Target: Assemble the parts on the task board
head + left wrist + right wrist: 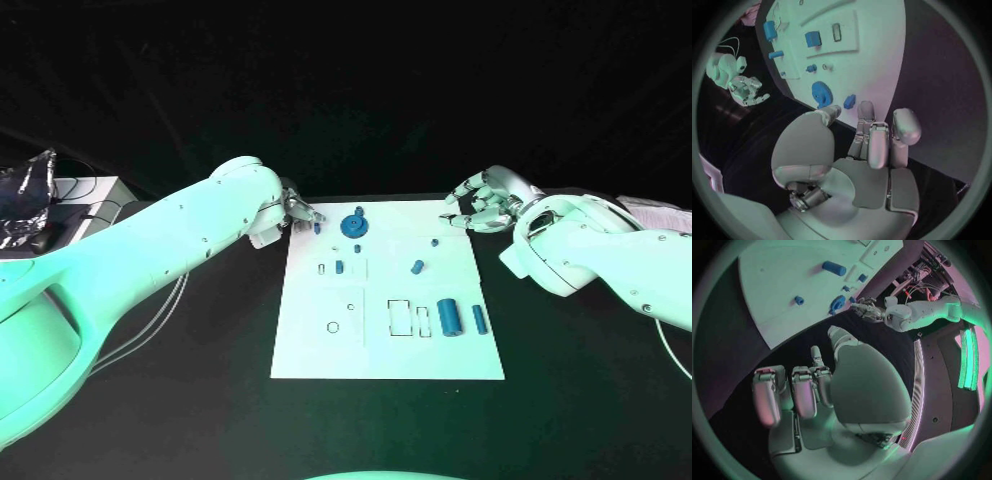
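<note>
The board (389, 330) lies flat in the middle of the black bench (173, 400), and everything here is placed relative to it.

The left hand (293, 213) hovers with its fingers over the board's far left corner. Its fingers (879, 145) are spread a little and gently bent, with nothing between them; it holds no part. The wrist view shows them reaching over the board's edge without touching it.

The right hand (480, 208) hovers just past the board's far right corner, over the bench. Its fingers (804, 390) are curved loosely and apart, and it holds nothing.

On the board, a round blue gear (353, 226) sits near the far edge, left of centre, close to the left hand. A small blue block (317, 227) lies beside the gear, nearer the board's left edge. A short blue peg (417, 267) lies towards the board's right side, around the middle of its length. Two tiny blue pieces (339, 267) sit left of centre at about the same depth. Nearer the robot, on the board's right side, a thick blue cylinder (450, 317) lies lengthwise, with a thinner blue rod (479, 320) just beside it, closer to the right edge. Left of the cylinder are rectangular outlines (400, 316) marked on the board.
</note>
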